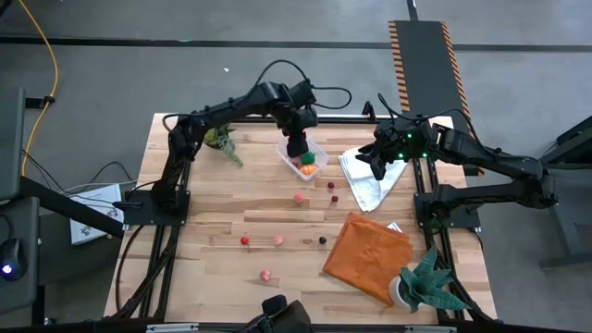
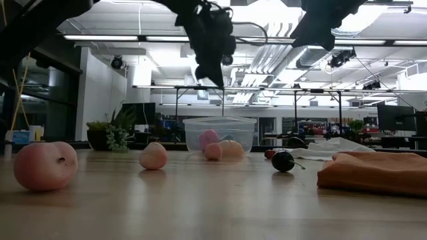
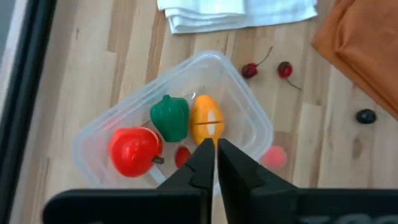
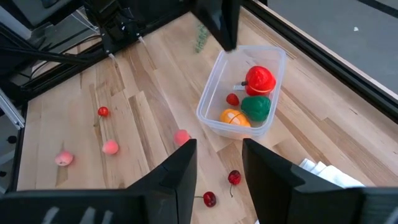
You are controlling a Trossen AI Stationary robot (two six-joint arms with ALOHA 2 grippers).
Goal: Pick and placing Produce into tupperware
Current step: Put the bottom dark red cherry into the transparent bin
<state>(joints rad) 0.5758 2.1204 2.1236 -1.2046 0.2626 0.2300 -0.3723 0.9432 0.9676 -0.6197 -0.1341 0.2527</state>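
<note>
The clear tupperware [image 1: 303, 160] stands on the table toward the far side. In it lie a red piece [image 3: 132, 151], a green pepper [image 3: 170, 117], an orange piece [image 3: 206, 121] and a small red piece [image 3: 182, 155]. My left gripper [image 3: 216, 146] hangs above the tupperware, shut and with nothing in it; the low view shows its tips [image 2: 217, 77] well above the rim. My right gripper [image 4: 219, 155] waits open and without a load over the white cloth [image 1: 370, 180]. Loose produce lies nearer: a pink piece [image 1: 300, 197], two cherries [image 1: 331, 191] and several more [image 1: 277, 240].
An orange cloth [image 1: 365, 254] lies at the near right, beside a potted plant [image 1: 425, 282]. Another plant [image 1: 222, 141] stands at the far left. A pink fruit [image 1: 265, 275] sits near the table's front edge. Bare wood shows on the near left.
</note>
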